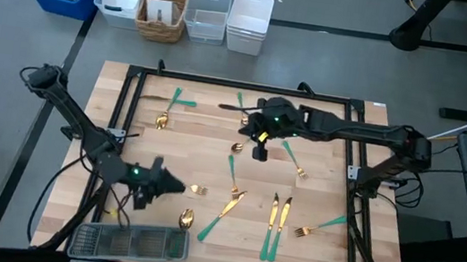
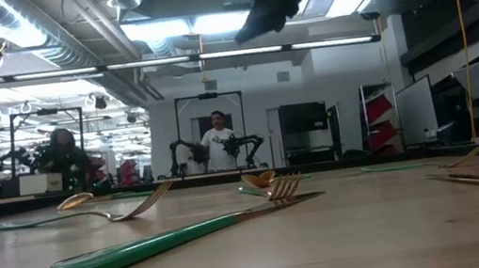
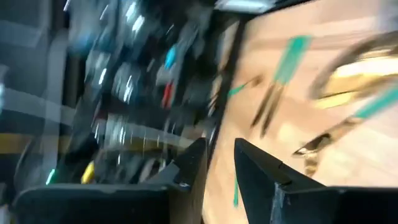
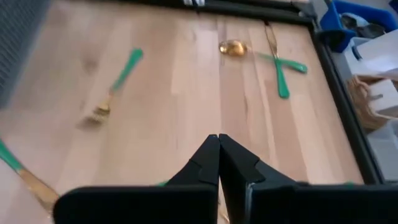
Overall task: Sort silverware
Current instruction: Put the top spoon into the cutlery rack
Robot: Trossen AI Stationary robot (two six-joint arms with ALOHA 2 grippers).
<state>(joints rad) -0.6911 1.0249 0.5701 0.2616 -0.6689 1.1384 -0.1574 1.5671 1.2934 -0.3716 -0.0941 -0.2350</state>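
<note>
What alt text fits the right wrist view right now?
The right gripper, shut and empty, hovers above the wooden table. Ahead lie a teal-handled fork, a gold spoon and two crossed teal-handled pieces near the black frame.

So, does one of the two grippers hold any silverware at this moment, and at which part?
Nothing is held. The right gripper is shut and empty above the table. The left gripper has its fingers slightly apart with nothing between them.
</note>
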